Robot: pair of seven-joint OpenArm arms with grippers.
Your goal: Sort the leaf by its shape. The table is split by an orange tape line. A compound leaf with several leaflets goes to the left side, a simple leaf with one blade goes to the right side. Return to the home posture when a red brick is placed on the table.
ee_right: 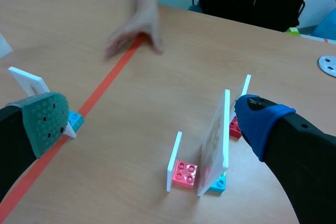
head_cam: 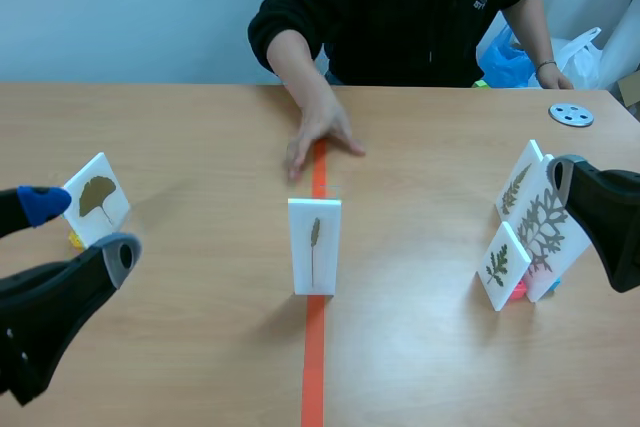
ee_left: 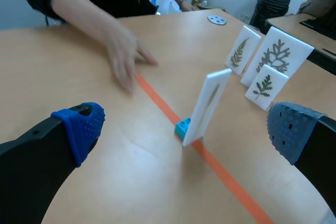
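Left pincer (head_cam: 82, 231) gapes; leaf card (head_cam: 315, 245) (well ahead) straddles tape line (head_cam: 313, 367).

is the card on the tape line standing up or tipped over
Upright: the card stands on edge on the tape line, its foot in a blue brick.

The light tan wooden table (head_cam: 200, 367) is crossed by an orange-red tape line (head_cam: 313, 377), where a white card with a slender brown leaf (head_cam: 314, 247) rises from a bright blue brick (ee_left: 183, 128). Another white card with a golden-brown fan-shaped leaf (head_cam: 97, 199) has a yellow brick (head_cam: 75, 240) below it. Three more white cards carry a dark green ferny sprig (head_cam: 503, 265), a pale grey-brown branching leaf (head_cam: 548, 232) and an olive feathery leaf (head_cam: 518, 185), with a pink-red brick (ee_right: 185, 173) and a small blue brick (ee_right: 218, 183) at their feet.
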